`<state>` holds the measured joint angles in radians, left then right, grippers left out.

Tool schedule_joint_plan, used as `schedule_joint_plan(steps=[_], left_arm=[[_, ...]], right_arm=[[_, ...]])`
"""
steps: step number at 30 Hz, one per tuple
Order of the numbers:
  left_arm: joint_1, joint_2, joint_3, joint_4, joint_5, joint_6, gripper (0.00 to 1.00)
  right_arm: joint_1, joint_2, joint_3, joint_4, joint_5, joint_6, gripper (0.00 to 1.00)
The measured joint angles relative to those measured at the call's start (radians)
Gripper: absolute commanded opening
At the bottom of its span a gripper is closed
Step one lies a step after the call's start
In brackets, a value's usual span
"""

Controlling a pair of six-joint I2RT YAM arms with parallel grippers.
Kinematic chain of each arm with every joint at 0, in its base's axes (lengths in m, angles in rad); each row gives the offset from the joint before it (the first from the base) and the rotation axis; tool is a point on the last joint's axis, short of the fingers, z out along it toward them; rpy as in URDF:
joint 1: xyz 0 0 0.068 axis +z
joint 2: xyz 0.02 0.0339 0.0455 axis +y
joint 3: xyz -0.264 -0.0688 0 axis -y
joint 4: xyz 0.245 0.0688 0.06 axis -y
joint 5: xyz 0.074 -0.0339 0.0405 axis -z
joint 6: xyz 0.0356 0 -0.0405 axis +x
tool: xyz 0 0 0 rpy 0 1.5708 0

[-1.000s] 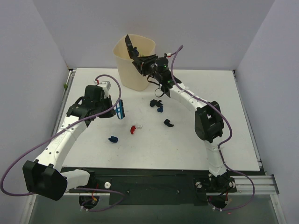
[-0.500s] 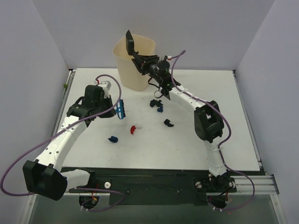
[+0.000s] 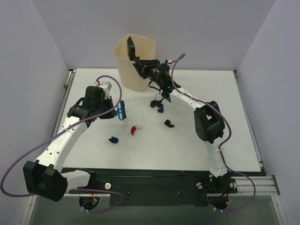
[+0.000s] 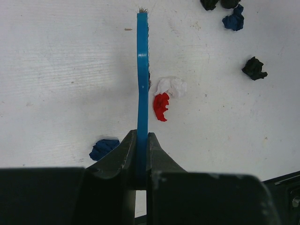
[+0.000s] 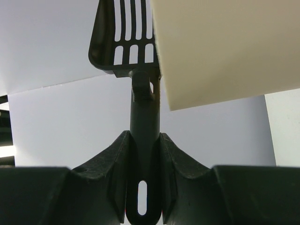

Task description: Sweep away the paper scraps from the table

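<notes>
Nearest me, small coloured paper scraps (image 3: 113, 139) lie scattered across the middle of the white rectangular table (image 3: 187, 150), unswept; my left gripper (image 4: 142, 140) clamps the slim blue plastic brush (image 4: 142, 70) beside a red-and-white wad (image 4: 161, 105), poised to push, I judge; bare surface opens toward the right edge; farthest, my right gripper (image 5: 143, 150) clenches the black slotted scoop (image 5: 123, 37), its head tipped over the cream plastic bin (image 3: 123, 70) at the far edge, likely to empty it.

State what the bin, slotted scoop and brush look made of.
The cream bin looks like plastic: a smooth, matte, thin wall. The black slotted scoop is probably moulded plastic, given clean slots and slight sheen. The blue brush seems to have a plastic back of uniform colour; its bristles barely show edge-on.
</notes>
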<state>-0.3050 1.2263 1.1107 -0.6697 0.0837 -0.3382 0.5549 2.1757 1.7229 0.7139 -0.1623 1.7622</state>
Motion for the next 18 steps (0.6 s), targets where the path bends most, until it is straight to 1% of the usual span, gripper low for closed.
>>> schedule_joint_plan(steps=[6, 11, 15, 18], left_arm=[[0.000, 0.000, 0.000, 0.001, 0.001, 0.000, 0.00], [0.000, 0.000, 0.000, 0.001, 0.001, 0.000, 0.00], [0.000, 0.000, 0.000, 0.001, 0.002, 0.000, 0.00], [0.000, 0.000, 0.000, 0.001, 0.004, 0.000, 0.00]], right_arm=[[0.000, -0.013, 0.025, -0.014, -0.003, -0.020, 0.00], [-0.002, -0.019, -0.024, 0.038, -0.003, -0.003, 0.00], [-0.005, -0.019, -0.037, 0.020, -0.003, -0.004, 0.00], [-0.006, -0.019, -0.010, 0.000, -0.003, -0.014, 0.00]])
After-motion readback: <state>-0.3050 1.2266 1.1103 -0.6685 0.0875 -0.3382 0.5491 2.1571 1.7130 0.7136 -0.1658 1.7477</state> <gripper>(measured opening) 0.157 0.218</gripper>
